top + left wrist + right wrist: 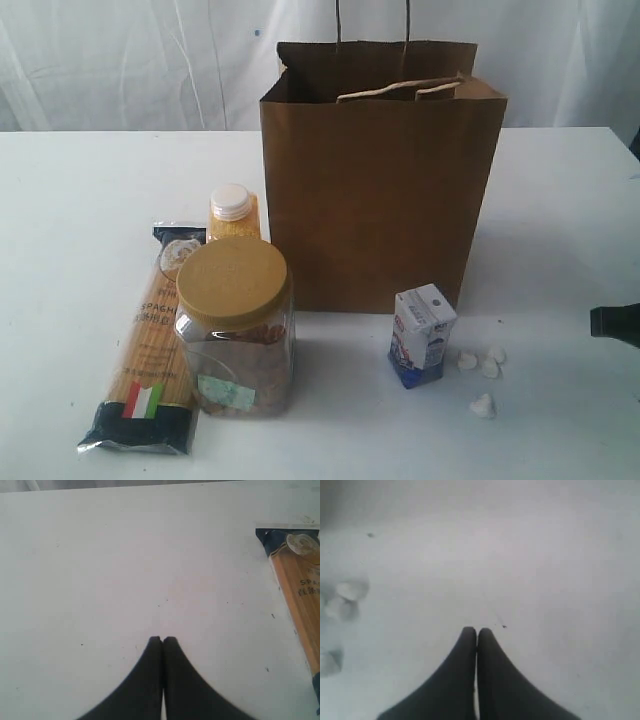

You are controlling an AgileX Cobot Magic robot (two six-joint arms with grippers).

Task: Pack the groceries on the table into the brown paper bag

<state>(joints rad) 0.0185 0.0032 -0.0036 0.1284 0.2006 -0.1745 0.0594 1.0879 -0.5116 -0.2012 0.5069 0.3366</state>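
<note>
The brown paper bag (385,180) stands upright and open at the back middle of the table (560,230). Left of it lie the spaghetti packet (150,350), the gold-lidded clear jar (236,330) and, behind the jar, the yellow-grain bottle with a white cap (232,212). A small white-blue carton (422,335) stands in front of the bag's right corner. My left gripper (162,639) is shut over bare tabletop, with the spaghetti packet (300,590) off to one side. My right gripper (476,630) is shut and empty; only a dark part of that arm (615,324) shows at the exterior view's right edge.
Several small white lumps (482,372) lie on the table right of the carton; they also show blurred in the right wrist view as white lumps (345,600). A white curtain hangs behind the table.
</note>
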